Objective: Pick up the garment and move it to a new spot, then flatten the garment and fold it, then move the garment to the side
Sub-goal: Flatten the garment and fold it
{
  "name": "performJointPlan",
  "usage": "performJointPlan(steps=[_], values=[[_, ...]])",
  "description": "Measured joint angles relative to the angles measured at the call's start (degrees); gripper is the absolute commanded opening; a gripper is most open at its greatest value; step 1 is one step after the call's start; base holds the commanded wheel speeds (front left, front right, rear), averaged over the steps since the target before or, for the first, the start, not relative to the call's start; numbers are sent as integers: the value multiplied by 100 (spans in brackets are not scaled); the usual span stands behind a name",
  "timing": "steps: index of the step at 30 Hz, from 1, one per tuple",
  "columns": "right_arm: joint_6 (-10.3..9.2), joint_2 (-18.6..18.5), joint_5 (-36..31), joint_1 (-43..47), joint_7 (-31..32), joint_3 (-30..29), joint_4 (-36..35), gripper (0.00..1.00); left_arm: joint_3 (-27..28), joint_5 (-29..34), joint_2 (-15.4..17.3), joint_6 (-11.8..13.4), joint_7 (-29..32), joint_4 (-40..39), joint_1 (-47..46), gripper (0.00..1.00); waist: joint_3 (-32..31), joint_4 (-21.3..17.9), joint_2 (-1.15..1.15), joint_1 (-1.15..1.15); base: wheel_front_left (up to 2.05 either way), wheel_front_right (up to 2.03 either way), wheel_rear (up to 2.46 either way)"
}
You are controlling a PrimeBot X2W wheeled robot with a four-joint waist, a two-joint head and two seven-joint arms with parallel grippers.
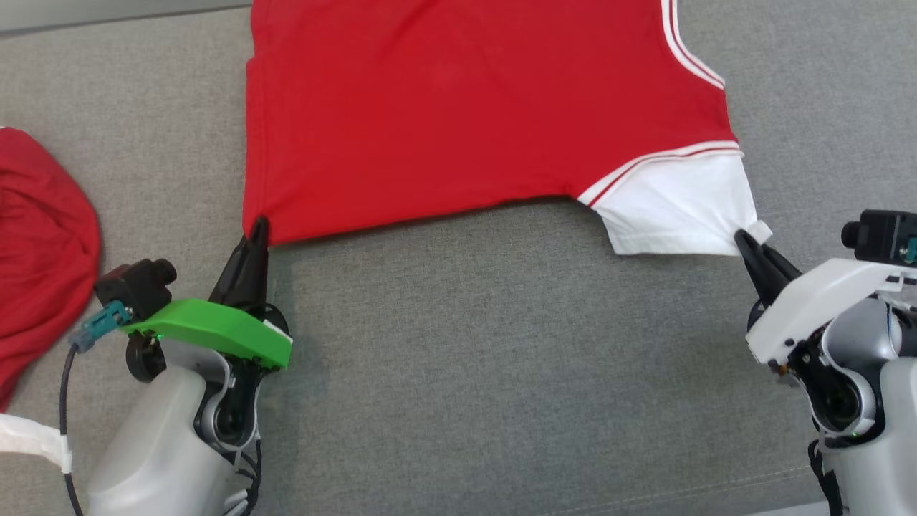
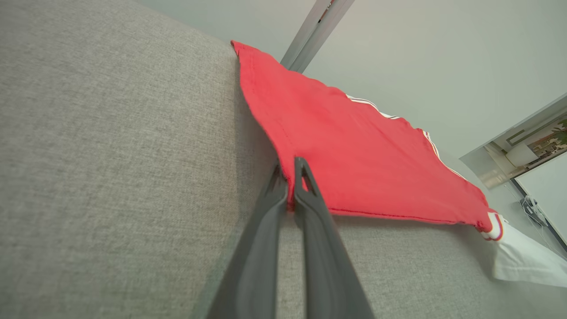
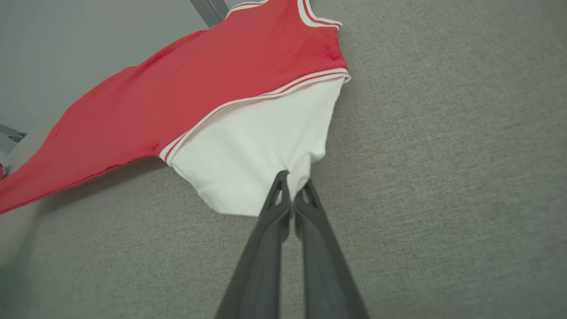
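The garment (image 1: pixel 458 107) is a red T-shirt with white sleeves and striped trim, spread on the grey fabric surface (image 1: pixel 466 358). My left gripper (image 1: pixel 256 231) is shut on its near left hem corner. In the left wrist view the left gripper (image 2: pixel 290 170) pinches the red edge of the garment (image 2: pixel 354 168). My right gripper (image 1: pixel 743 240) is shut on the cuff of the white sleeve (image 1: pixel 673 208). The right wrist view has the right gripper (image 3: pixel 292 179) clamped on the white sleeve (image 3: pixel 252 146), which lifts slightly off the surface.
A second red cloth (image 1: pixel 39 244) lies bunched at the left edge of the head view. The grey surface stretches bare between the two arms. A pale wall (image 2: pixel 421 53) and a metal post (image 2: pixel 314 31) stand behind the far edge.
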Motion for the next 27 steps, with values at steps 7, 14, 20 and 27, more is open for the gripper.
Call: performJointPlan(steps=[7, 14, 20, 27], values=[[0, 271, -335, 900, 1279, -396, -983, 0, -68, 35, 30, 1, 0, 34, 556, 0, -434, -10, 0, 0, 0, 0, 0], [0, 372, -506, 1393, 1735, -675, -1306, 0, -151, 88, 135, 365, 44, -96, 1151, 0, -715, -49, 0, 0, 0, 0, 0], [2, 383, -425, 1610, 1682, -800, -1252, 0, 15, 82, 181, 950, 44, -633, 1773, 0, -799, 6, 0, 0, 0, 0, 0], [2, 381, -319, 1755, 1715, -808, -1188, 0, -125, 93, 242, 1419, 231, -1446, 2418, 0, -833, 139, 0, 0, 0, 0, 0]])
